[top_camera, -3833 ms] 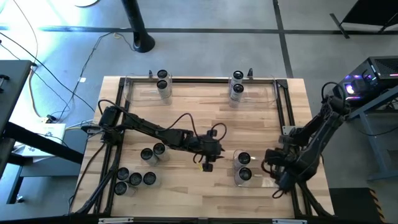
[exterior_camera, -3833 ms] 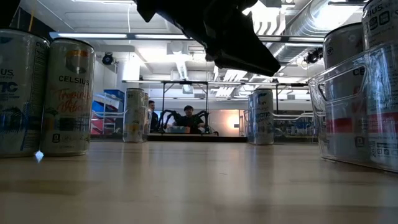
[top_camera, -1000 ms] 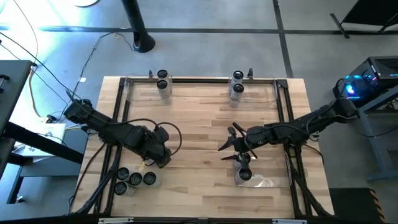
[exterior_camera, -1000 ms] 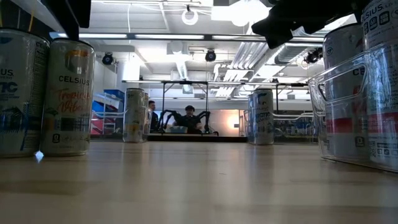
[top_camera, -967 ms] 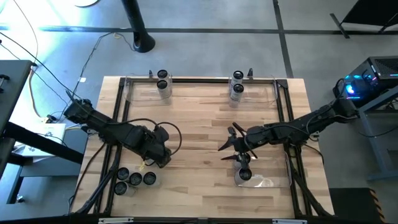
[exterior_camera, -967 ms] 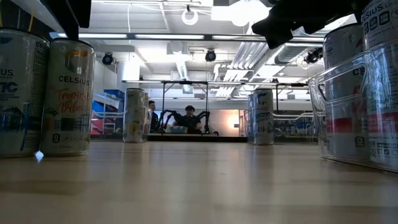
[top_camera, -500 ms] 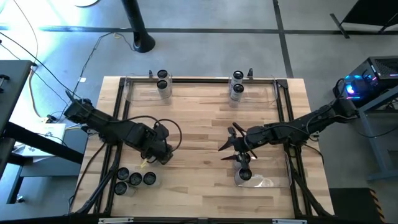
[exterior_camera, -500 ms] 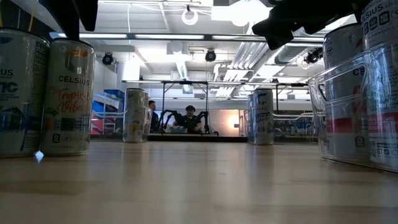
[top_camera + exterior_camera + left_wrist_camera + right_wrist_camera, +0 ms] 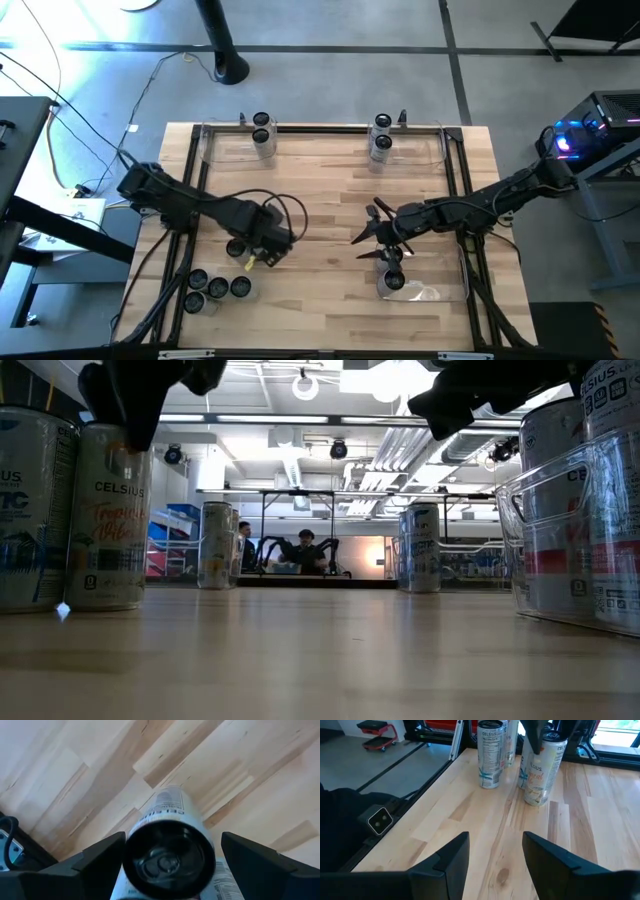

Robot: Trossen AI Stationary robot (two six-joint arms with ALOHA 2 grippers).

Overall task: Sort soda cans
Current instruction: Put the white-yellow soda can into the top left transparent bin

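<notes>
On the table [image 9: 320, 215], six soda cans [image 9: 262, 133] sit binned, six loose (one being picked). The left end effector [image 9: 252, 252] straddles a can [image 9: 167, 851], fingers wide; the right end effector [image 9: 372, 236] hovers half-open, empty.

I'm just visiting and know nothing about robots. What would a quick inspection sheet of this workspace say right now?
Surface: wooden table, bare in the middle.
Job's things: cans clustered front-left; two pairs at the far edge; at least one in the clear bin front-right.
Clutter: nothing seen.
Grippers: left gripper open, fingers on either side of an upright can; right gripper open and empty, above the bin's near end.
Cables: a loop on the left arm; loose floor cables left of the table.
Surroundings: a person seated far behind the table; a pole base on the floor.
</notes>
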